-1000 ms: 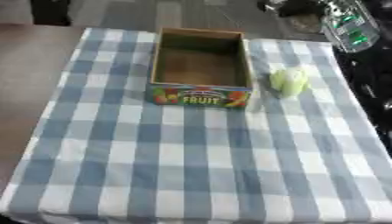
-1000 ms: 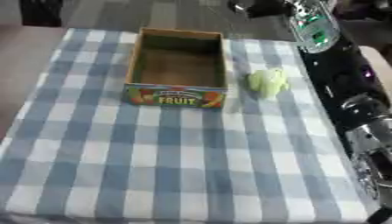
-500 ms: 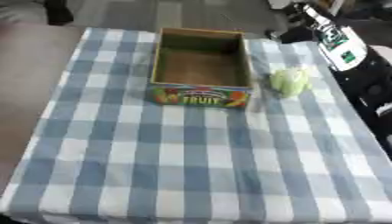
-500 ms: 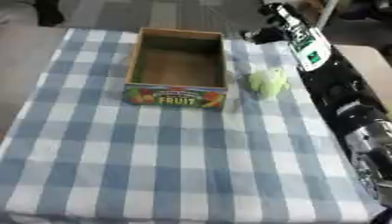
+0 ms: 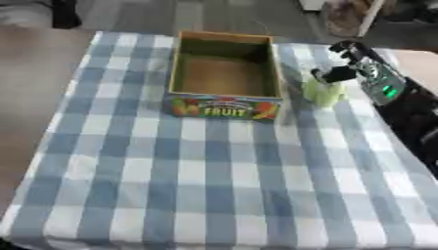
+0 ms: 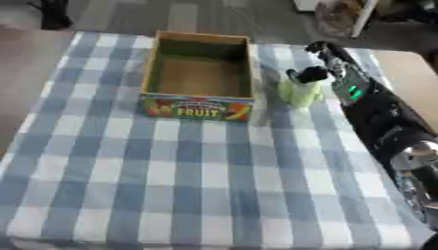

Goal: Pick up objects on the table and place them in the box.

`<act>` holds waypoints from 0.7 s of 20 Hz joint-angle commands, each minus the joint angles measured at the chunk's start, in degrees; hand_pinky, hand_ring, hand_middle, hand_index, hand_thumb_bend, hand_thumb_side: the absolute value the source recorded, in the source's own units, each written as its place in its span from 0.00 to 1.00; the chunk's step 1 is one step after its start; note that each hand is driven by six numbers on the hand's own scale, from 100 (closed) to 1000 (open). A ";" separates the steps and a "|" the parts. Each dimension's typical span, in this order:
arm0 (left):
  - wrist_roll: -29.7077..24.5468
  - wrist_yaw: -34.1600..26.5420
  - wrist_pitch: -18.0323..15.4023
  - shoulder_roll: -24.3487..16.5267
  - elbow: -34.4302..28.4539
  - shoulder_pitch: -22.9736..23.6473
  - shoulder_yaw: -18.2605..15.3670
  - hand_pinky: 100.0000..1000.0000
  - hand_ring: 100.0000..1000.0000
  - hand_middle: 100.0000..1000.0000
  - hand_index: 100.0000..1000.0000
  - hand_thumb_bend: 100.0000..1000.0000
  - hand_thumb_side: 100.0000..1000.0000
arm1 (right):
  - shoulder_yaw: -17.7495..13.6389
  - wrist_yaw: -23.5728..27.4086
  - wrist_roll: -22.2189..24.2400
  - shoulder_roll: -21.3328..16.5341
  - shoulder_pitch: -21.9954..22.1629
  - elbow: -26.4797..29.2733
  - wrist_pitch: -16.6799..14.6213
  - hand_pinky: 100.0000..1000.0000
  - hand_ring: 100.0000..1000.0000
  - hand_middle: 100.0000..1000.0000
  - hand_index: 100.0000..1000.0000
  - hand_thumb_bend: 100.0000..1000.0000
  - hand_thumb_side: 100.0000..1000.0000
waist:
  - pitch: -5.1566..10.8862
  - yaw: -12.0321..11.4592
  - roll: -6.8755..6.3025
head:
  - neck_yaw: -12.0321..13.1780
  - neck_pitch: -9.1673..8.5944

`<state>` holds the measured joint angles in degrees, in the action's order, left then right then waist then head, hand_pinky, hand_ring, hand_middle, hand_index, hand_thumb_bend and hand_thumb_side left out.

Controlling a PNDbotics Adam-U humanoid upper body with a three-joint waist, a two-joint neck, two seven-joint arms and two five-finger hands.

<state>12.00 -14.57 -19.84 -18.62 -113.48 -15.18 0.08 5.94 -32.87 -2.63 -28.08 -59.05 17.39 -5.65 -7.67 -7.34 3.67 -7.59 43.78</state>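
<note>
The table (image 5: 214, 195) under its checked cloth carries the box (image 5: 224, 73) just to the left of the right hand (image 6: 318, 68), its inside bare, and the only loose thing is a pale green object (image 6: 299, 92) right under that hand's fingertips. The fingers have not closed on the object; they are at its top. To do this well, close around its middle before lifting, then carry it left over the box wall.

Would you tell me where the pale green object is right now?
The pale green object sits on the checked tablecloth just right of the fruit box, with the right robot hand at its top.
</note>
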 commanded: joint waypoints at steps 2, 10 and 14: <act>0.08 0.16 -0.13 -1.16 -1.11 -0.31 -0.40 0.59 0.51 0.55 0.68 0.00 0.56 | -1.16 -3.77 -1.13 -2.72 -1.34 -3.64 -3.35 0.80 0.86 0.82 0.85 0.37 0.22 | 1.07 0.42 -0.26 | 0.24 0.34; 0.30 0.33 -0.23 -1.19 -1.11 -0.11 -0.60 0.59 0.51 0.55 0.68 0.00 0.56 | -6.44 -10.65 1.15 -4.01 0.12 2.65 -8.47 0.76 0.82 0.80 0.84 0.37 0.22 | 1.21 0.97 -0.47 | 0.64 0.34; 0.46 0.45 -0.22 -1.19 -1.11 0.09 -0.73 0.59 0.51 0.55 0.68 0.00 0.56 | -9.17 -14.02 2.78 -4.80 0.87 8.08 -11.33 0.77 0.83 0.80 0.85 0.38 0.24 | 1.28 1.30 -0.47 | 0.80 0.34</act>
<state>12.29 -14.45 -20.03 -18.64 -113.48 -14.64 -0.02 -2.19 -45.59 -0.24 -30.35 -57.27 22.84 -16.02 -7.35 -6.11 3.37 -6.96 43.78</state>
